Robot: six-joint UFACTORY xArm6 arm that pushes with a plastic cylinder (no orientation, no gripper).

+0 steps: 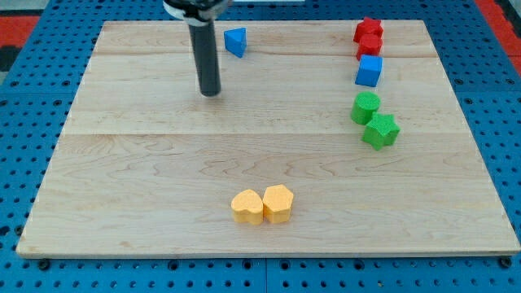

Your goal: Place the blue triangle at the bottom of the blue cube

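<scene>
A pale wooden board [163, 163] made of joined planks lies on a blue perforated surface [32, 81], and the blue cube [369, 71] near the view's right edge serves here as the landmark. The robot's dark straight rod [205, 53] comes down from the view's top, and its tip [211, 92] rests on the board far to the view's left of the blue cube and a little lower in the view. The arm carries no gripper, so there are no jaws to be apart or together; the tip touches no block.

The small blue triangle [236, 41] sits well to the view's left of the blue cube and slightly higher, near the board's top edge. It lies just to the view's right of the rod and above the tip, apart from it.

Two red blocks [369, 37], whose shapes are hard to make out, stand pressed together directly above the blue cube, the lower one just beside it. Directly below the blue cube is a green rounded block [365, 107], close to it, and a green star-like block [381, 130] touches that one at its lower right. Two yellow blocks [262, 205], pressed side by side, lie far below and to the view's left of the blue cube, near the board's bottom edge.
</scene>
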